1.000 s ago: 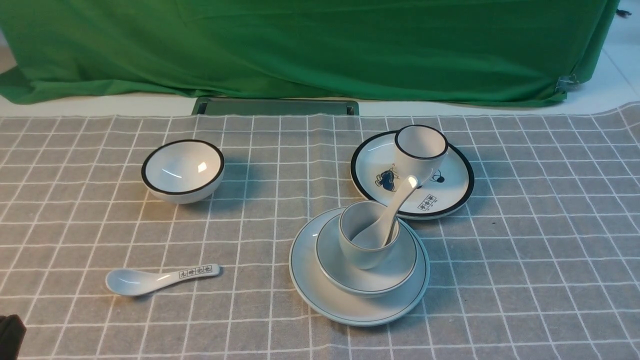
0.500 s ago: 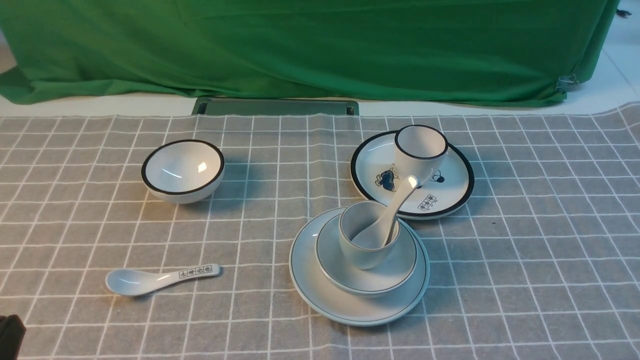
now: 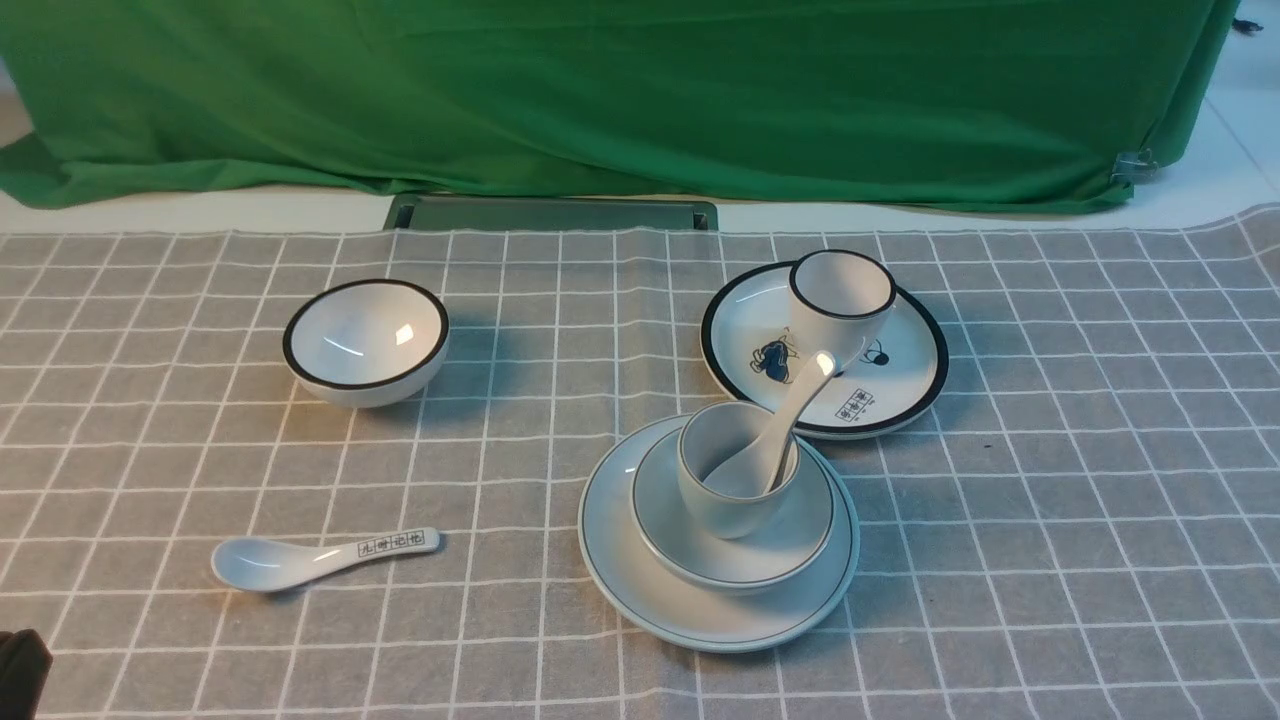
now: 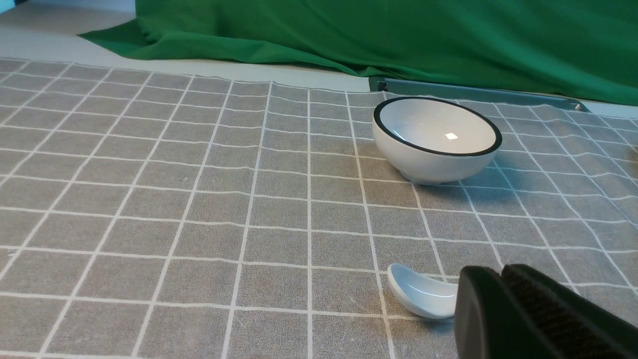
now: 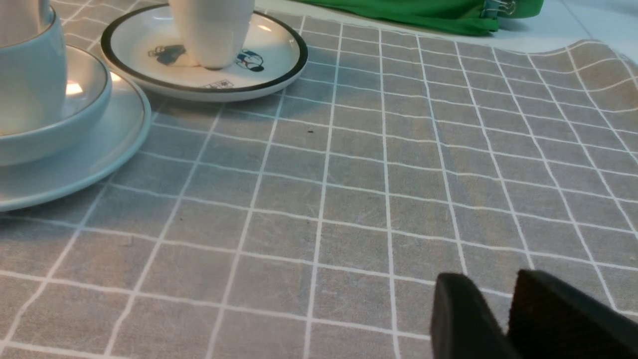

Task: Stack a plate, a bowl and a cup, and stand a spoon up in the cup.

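Across the front view, no change can be made out between the earlier pictures and now, either on the large pale plate (image 3: 640, 590) or anywhere around it. For the two wrist views, whether anything differs cannot be told.

spoon (image 3: 797, 405) in cup (image 3: 735, 512), bowl (image 3: 665, 500) on plate (image 3: 700, 618)
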